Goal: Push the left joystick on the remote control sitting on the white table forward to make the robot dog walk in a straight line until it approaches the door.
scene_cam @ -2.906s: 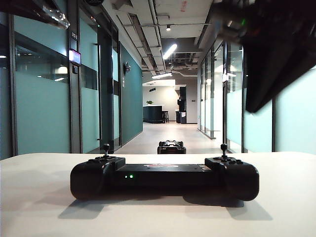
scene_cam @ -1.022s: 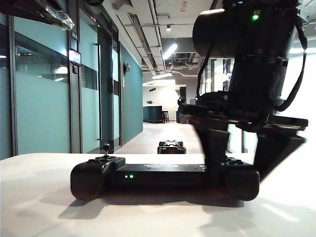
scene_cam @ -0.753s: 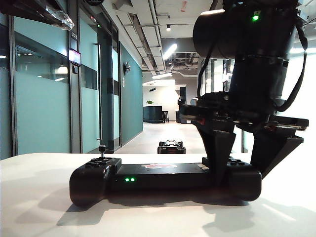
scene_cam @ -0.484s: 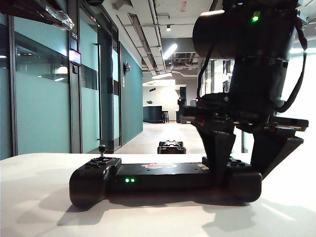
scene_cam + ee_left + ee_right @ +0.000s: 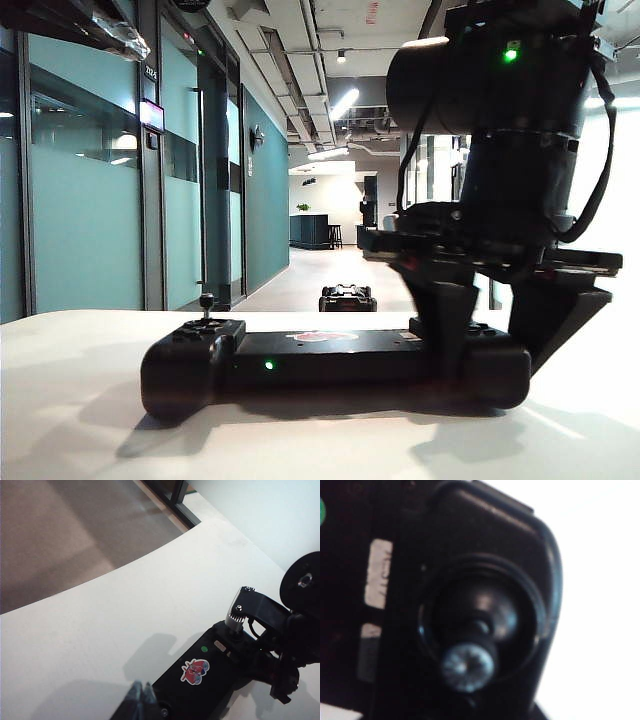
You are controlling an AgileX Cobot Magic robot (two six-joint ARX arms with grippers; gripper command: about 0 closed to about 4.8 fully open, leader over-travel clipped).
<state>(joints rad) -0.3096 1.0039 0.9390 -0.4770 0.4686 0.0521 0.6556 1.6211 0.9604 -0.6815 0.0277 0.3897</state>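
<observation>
The black remote control (image 5: 330,355) lies on the white table (image 5: 80,400) with one green light (image 5: 269,365) lit. Its left joystick (image 5: 206,300) stands upright and untouched. My right gripper (image 5: 490,360) has come down over the controller's right end, with one finger (image 5: 447,330) against its front and the other (image 5: 545,320) against its outer side. The right wrist view is filled by that end (image 5: 485,530) and its right thumbstick (image 5: 468,667). My left gripper (image 5: 141,698) is shut and hangs above the controller's left part (image 5: 200,680), at the top left of the exterior view. The robot dog (image 5: 347,297) stands down the corridor.
Teal glass walls and a dark door frame (image 5: 212,180) line the corridor's left side, with glass panels on the right. The table's curved far edge (image 5: 100,577) drops to a brown floor (image 5: 60,525). The right arm's body (image 5: 500,120) blocks the upper right.
The right arm came down onto the controller's right end. The controller then turned slightly on the table. In the last half second the right fingers narrowed, and one green light shows instead of two.
</observation>
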